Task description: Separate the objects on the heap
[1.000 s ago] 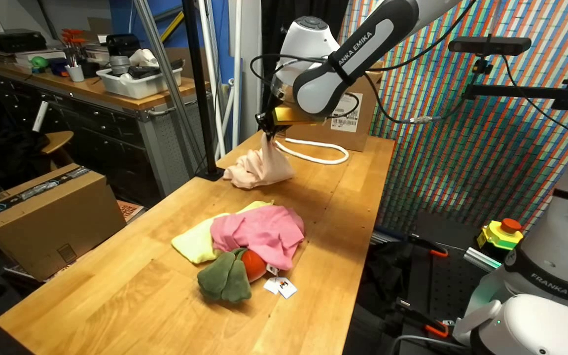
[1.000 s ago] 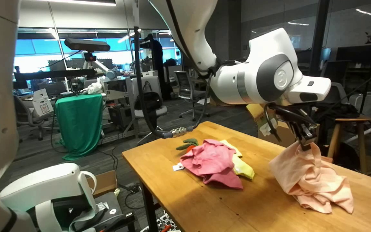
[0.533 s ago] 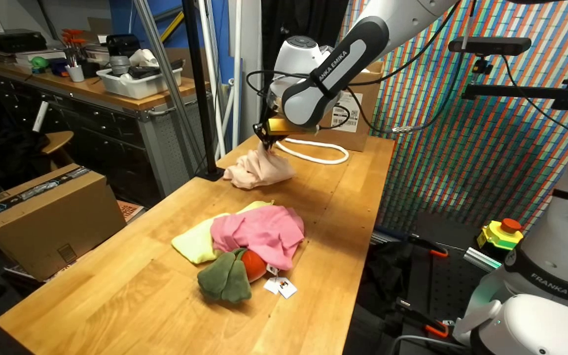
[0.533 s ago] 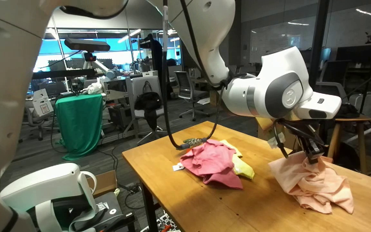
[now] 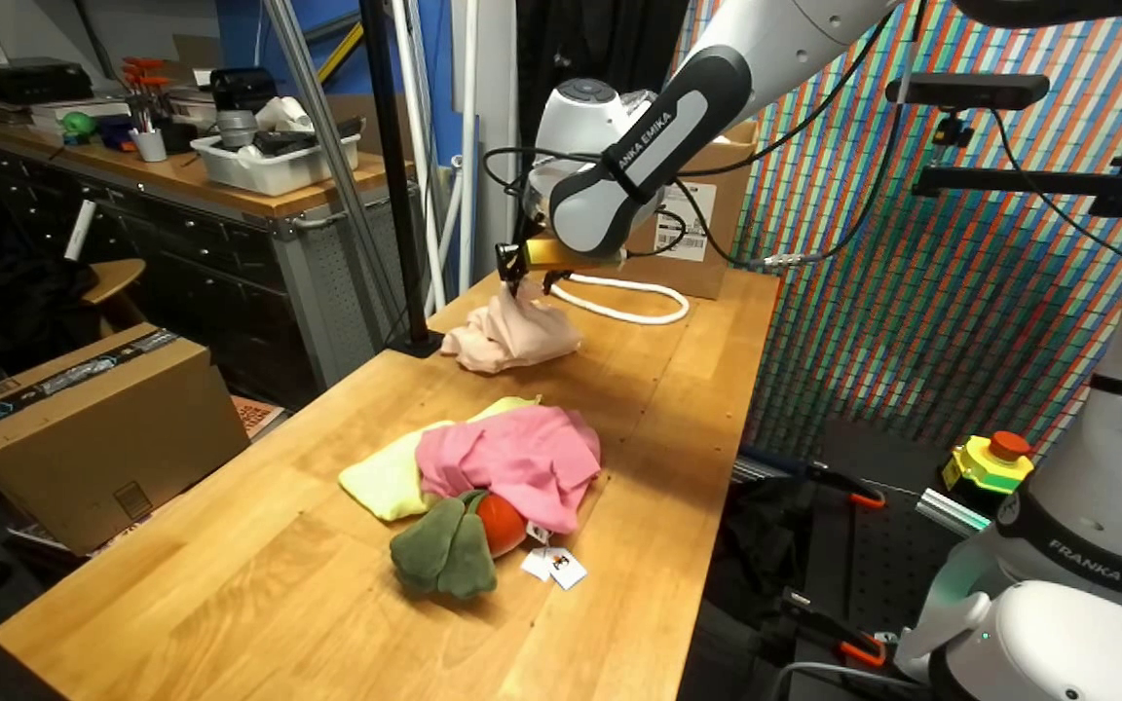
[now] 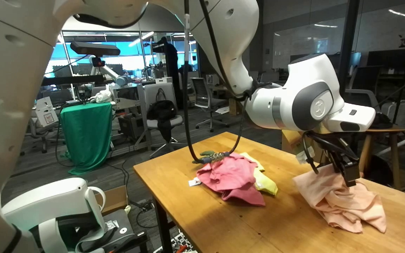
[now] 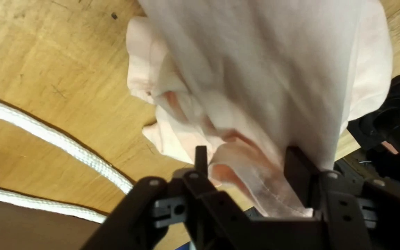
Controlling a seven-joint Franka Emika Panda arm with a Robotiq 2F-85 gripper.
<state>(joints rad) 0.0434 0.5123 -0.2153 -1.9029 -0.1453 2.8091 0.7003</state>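
Your tool [image 7: 248, 161] stands wide, a fold of the peach cloth [image 7: 255, 80] between its jaws, apparently ungripped. In an exterior view the pink cloth [image 6: 229, 175], likely next, lies well left of your tool; you'd best lift clear before crossing.

Grey chairs [image 6: 200, 93] stand on dark floor [image 6: 207, 135] (bright windows [image 6: 130, 58] beyond).

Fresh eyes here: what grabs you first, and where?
First the bright pink cloth, lying partly over the yellow cloth on the table, a rounded red piece at its edge and dark green leaf shapes beside that. Then the peach cloth, heaped apart from these, the open hand at its top. White rope curves nearby, by a cardboard box.
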